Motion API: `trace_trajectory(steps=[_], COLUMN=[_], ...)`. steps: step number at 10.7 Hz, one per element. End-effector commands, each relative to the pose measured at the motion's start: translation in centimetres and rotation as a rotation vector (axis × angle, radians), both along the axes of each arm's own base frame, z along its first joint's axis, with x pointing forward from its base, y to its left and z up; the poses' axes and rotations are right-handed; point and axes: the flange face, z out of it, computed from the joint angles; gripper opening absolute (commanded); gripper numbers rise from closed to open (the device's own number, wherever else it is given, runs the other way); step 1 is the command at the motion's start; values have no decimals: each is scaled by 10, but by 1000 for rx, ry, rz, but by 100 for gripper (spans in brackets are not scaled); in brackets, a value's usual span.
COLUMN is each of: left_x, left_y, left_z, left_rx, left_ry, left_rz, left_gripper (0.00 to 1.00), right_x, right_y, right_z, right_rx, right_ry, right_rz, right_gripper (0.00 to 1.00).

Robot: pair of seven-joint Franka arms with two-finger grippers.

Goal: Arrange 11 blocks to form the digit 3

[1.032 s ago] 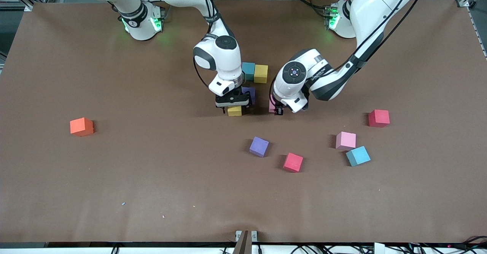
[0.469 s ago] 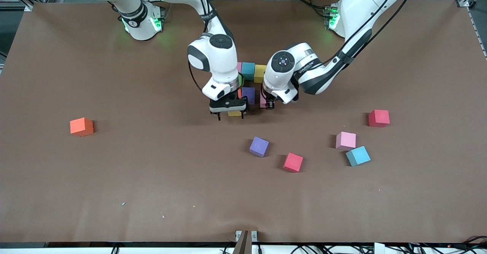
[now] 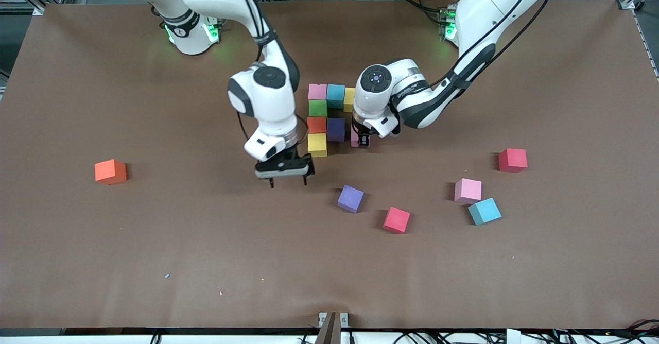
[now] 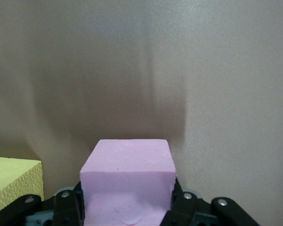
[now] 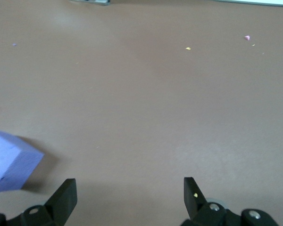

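We saw the right gripper point(image 3: 288, 182), jaws wide apart w/ nothing in them, over bare table just beside the yellow block point(image 3: 317, 144). The left gripper point(image 3: 362, 141) was clamped on a pink block point(image 4: 127, 181), right next to the purple block point(image 3: 336, 129) of the digit, so the right arm was nearer to the free spot.

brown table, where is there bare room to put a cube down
The brown table is bare along the front edge, nearer the camera than the loose purple cube and red cube, and between the lone orange cube and the open right gripper. It is crowded around the yellow cube cluster.
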Motion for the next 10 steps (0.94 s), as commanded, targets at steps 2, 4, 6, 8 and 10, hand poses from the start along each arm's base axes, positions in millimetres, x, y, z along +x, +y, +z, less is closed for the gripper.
trace_trajectory(steps=[2,4,6,8,10], left_x=[-7,-7,-11,-11,-11], left_y=[-10,-11,-13,-13,-14], left_z=[3,1,-2,-5,-4], left_rx=[-22,-30,-29,-30,-38], left_ry=[-32,-33,-31,-29,-31], left_rz=[-15,-19,-32,-32,-33], left_gripper=[0,0,0,0,0], right_x=[32,46,58,57,58], right_y=[2,-6,6,28,39], right_z=[-5,-2,2,3,0], right_rx=[47,25,14,50,145], right_ry=[24,26,17,51,91], right_rz=[39,65,82,79,27], right_gripper=[100,100,100,100,100])
